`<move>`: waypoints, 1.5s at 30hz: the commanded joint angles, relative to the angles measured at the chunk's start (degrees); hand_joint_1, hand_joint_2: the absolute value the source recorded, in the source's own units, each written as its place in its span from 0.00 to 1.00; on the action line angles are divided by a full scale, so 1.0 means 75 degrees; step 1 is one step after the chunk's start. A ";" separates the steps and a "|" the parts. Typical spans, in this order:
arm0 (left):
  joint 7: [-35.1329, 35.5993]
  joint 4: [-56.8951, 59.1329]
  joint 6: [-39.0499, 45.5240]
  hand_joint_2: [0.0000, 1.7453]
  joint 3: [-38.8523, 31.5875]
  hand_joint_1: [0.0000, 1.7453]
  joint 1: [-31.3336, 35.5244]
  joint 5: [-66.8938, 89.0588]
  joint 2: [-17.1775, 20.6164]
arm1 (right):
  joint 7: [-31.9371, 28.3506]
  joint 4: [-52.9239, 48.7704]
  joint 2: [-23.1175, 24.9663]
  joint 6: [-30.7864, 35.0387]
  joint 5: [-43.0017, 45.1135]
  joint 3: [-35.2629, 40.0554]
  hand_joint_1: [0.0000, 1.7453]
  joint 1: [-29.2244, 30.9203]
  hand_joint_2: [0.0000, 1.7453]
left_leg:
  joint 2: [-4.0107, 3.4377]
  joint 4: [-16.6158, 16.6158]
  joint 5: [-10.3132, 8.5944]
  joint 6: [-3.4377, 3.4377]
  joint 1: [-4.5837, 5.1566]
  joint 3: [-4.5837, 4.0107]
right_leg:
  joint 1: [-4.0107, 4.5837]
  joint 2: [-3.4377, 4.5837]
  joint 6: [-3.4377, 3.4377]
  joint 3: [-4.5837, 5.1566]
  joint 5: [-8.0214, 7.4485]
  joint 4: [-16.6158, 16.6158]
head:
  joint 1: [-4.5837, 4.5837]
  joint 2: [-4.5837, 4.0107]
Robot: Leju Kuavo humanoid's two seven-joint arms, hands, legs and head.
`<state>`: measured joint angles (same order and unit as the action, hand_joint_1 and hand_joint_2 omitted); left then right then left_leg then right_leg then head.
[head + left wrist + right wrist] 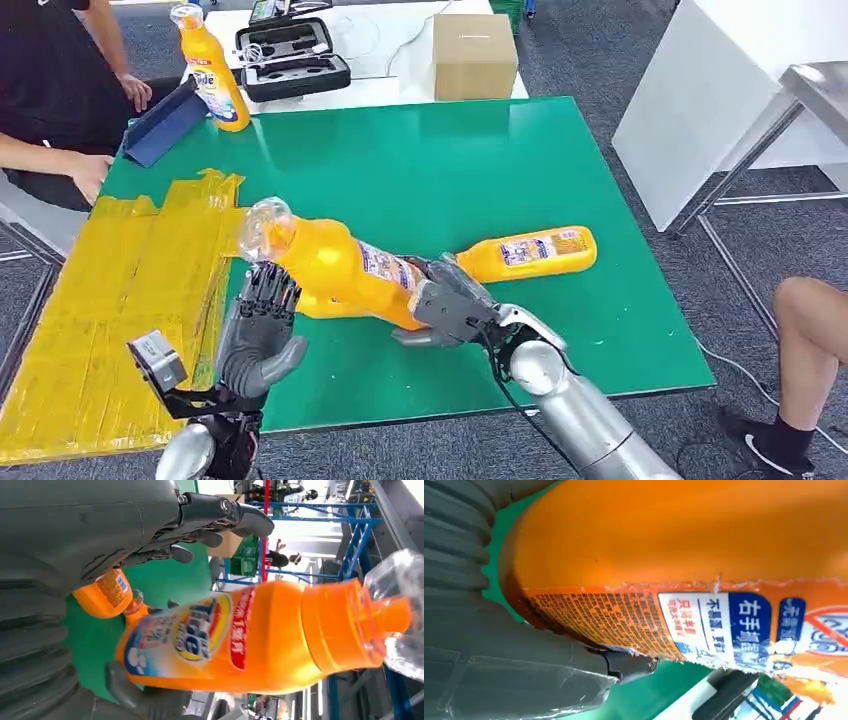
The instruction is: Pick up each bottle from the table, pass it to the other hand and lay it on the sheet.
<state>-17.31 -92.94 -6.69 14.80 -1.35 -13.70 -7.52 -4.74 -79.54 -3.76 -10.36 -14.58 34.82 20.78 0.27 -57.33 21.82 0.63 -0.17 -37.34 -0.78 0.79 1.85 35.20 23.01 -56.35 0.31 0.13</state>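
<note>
Over the green desk [480,170], mid-handover:
Right hand [450,305]: grasps the orange detergent bottle [340,268] by its base (cap toward the sheet).
Left hand [262,335]: released, fingers spread just beneath the bottle.
Next: left hand must clasp it before the right lets go, then lay it on the yellow sheet [110,300].

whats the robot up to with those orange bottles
The robot's right hand grips an orange bottle by its base end, holding it above the green table with the clear cap pointing toward the yellow sheet. The left hand is open beside the bottle's neck, not gripping it, so the pass is not yet made. A second bottle lies on the table, and a third stands at the far corner near a seated person.
</note>
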 commanded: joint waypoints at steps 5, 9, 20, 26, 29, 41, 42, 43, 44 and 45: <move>0.0009 0.0638 0.0007 1.00 -0.0043 0.00 0.0367 0.0068 -0.0034 | 0.0076 0.0847 0.0273 -0.0163 -0.0065 0.1241 1.00 0.0647 1.00 | -0.0014 0.0001 0.0012 -0.0005 -0.0001 0.0031 | 0.0004 0.0008 -0.0009 -0.0026 0.0006 0.0003 | 0.0000 0.0000; 0.0003 0.0616 -0.0032 1.00 0.0042 0.00 0.0398 0.0209 -0.0002 | 0.0110 0.1006 0.0363 -0.0201 -0.0066 0.1500 1.00 0.0673 1.00 | -0.0012 0.0005 0.0007 -0.0005 0.0000 0.0024 | 0.0002 0.0001 -0.0008 -0.0019 0.0004 0.0004 | 0.0000 0.0000; -0.0162 0.0602 -0.0231 1.00 0.0434 0.00 0.0589 0.1272 0.0161 | 0.0118 0.1543 0.0566 -0.0554 -0.0174 0.2532 1.00 0.0962 1.00 | -0.0007 0.0002 0.0011 -0.0007 0.0000 0.0036 | 0.0002 -0.0004 -0.0012 -0.0030 0.0010 0.0000 | 0.0000 0.0000; -0.0296 0.0795 -0.0257 1.00 0.0303 1.00 0.0669 0.1359 0.0073 | 0.0098 0.1635 0.0668 -0.0562 -0.0213 0.2986 1.00 0.0907 1.00 | -0.0007 0.0007 0.0014 -0.0009 -0.0004 0.0047 | 0.0007 -0.0008 -0.0014 -0.0042 0.0012 0.0008 | 0.0003 0.0000; -0.0302 0.0793 -0.0260 1.00 0.0298 1.00 0.0663 0.1360 0.0080 | 0.0096 0.1635 0.0641 -0.0559 -0.0208 0.2965 1.00 0.0933 1.00 | -0.0001 0.0004 0.0014 -0.0008 -0.0003 0.0042 | 0.0006 -0.0012 -0.0012 -0.0039 0.0015 0.0005 | 0.0000 0.0000; -0.0353 0.0792 -0.0291 1.00 0.0190 1.00 0.0654 0.1353 0.0042 | 0.0108 0.1669 0.0578 -0.0496 -0.0209 0.2994 1.00 0.0946 1.00 | 0.0004 0.0005 0.0010 -0.0007 -0.0001 0.0037 | 0.0003 -0.0017 -0.0012 -0.0033 0.0013 0.0005 | 0.0003 0.0000; -0.0359 0.0809 -0.0303 1.00 0.0177 1.00 0.0666 0.1345 0.0038 | 0.0108 0.1679 0.0558 -0.0482 -0.0210 0.2981 1.00 0.0949 1.00 | 0.0003 0.0005 0.0003 -0.0004 -0.0001 0.0019 | 0.0003 -0.0013 -0.0007 -0.0015 0.0005 0.0005 | -0.0003 0.0000; -0.0365 0.0836 -0.0323 1.00 0.0167 1.00 0.0679 0.1328 0.0033 | 0.0108 0.1685 0.0548 -0.0467 -0.0214 0.2968 1.00 0.0948 1.00 | 0.0006 0.0002 0.0012 -0.0007 -0.0005 0.0038 | 0.0008 -0.0020 -0.0012 -0.0037 0.0014 0.0006 | 0.0000 0.0000; -0.0367 0.0857 -0.0329 1.00 0.0158 1.00 0.0688 0.1322 0.0031 | 0.0108 0.1687 0.0537 -0.0458 -0.0213 0.2959 1.00 0.0943 1.00 | 0.0006 0.0006 0.0009 -0.0006 -0.0003 0.0037 | 0.0005 -0.0019 -0.0011 -0.0033 0.0012 0.0007 | 0.0000 0.0000; -0.0371 0.0882 -0.0347 1.00 0.0144 1.00 0.0701 0.1312 0.0017 | 0.0108 0.1687 0.0532 -0.0428 -0.0213 0.2931 1.00 0.0929 1.00 | 0.0007 0.0005 0.0006 -0.0005 -0.0003 0.0027 | 0.0005 -0.0018 -0.0009 -0.0025 0.0009 0.0006 | 0.0000 0.0000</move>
<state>-19.96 -90.82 -8.46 14.80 0.22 -3.34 -7.41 -3.93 -70.60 0.07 -13.55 -15.67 51.74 26.50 0.25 -57.33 21.81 0.63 -0.17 -37.34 -0.78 0.79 1.84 35.24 23.01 -56.35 0.31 0.13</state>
